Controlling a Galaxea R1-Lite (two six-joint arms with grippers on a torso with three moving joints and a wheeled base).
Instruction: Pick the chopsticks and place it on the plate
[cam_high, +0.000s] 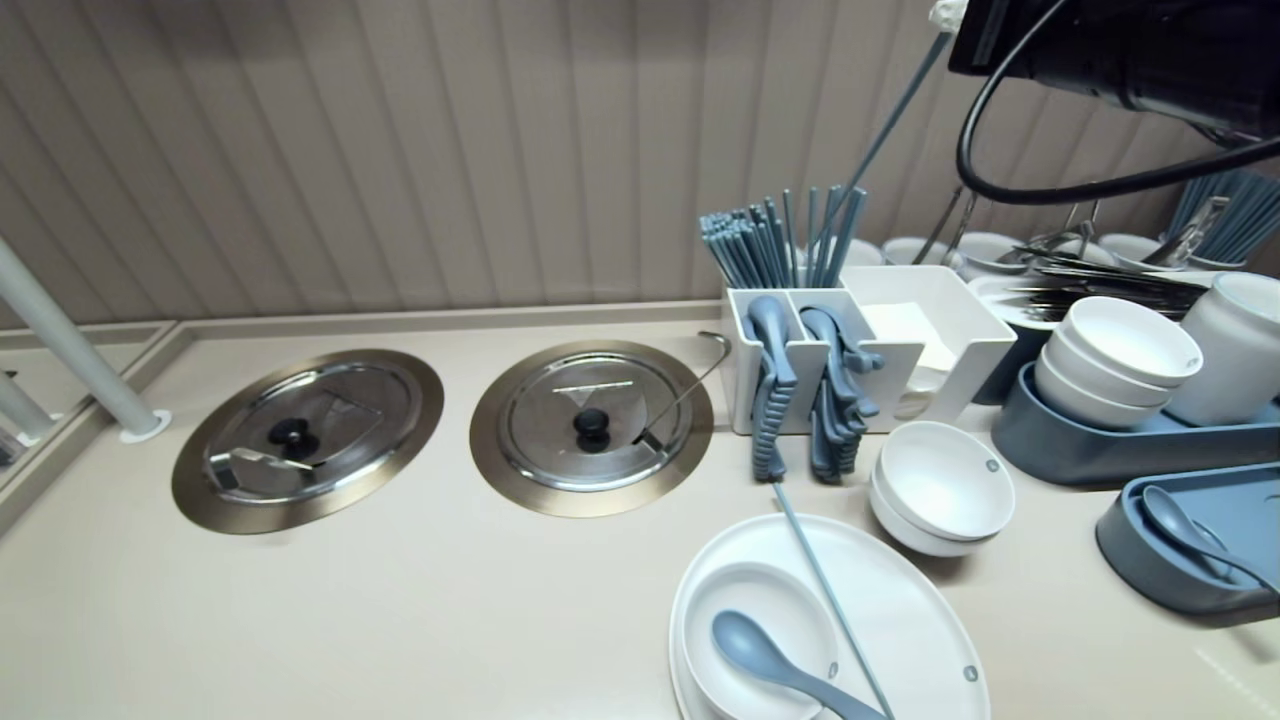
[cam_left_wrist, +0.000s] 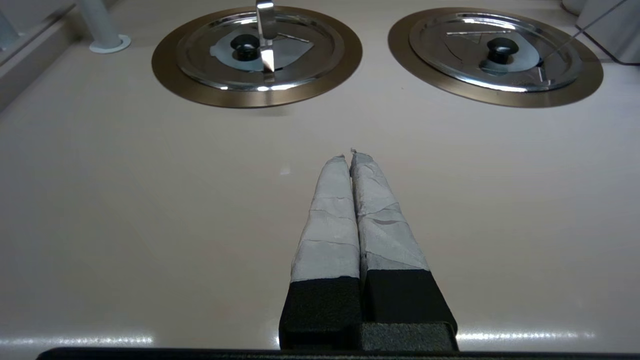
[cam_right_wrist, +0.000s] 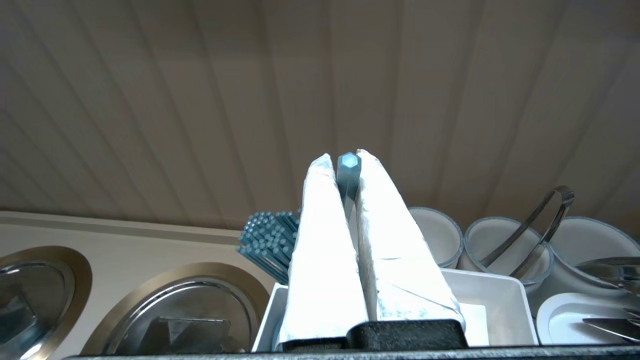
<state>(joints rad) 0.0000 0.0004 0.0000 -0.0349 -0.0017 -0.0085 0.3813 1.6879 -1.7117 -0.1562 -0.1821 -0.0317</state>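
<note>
We have one blue chopstick (cam_high: 893, 108) pinched by its top end in our right jaws, which are closed tight on it. It slants down from them toward the white caddy (cam_high: 741, 395), its lower end at the bundle of chopsticks (cam_high: 745, 245) standing there. We judge it light, stiff and slick, apt to swivel in so high a pinch, so a hold nearer mid-length would steady it. Our left jaws, closed on nothing, hover over the bare surface (cam_left_wrist: 150, 225) left of the caddy.

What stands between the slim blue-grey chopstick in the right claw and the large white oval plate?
The right gripper is shut on the slim blue-grey chopstick, nothing between them. Below it, towards the large white oval plate, stand the white plastic cutlery caddy, hung with blue-grey spoons, and two stacked white bowls.
</note>
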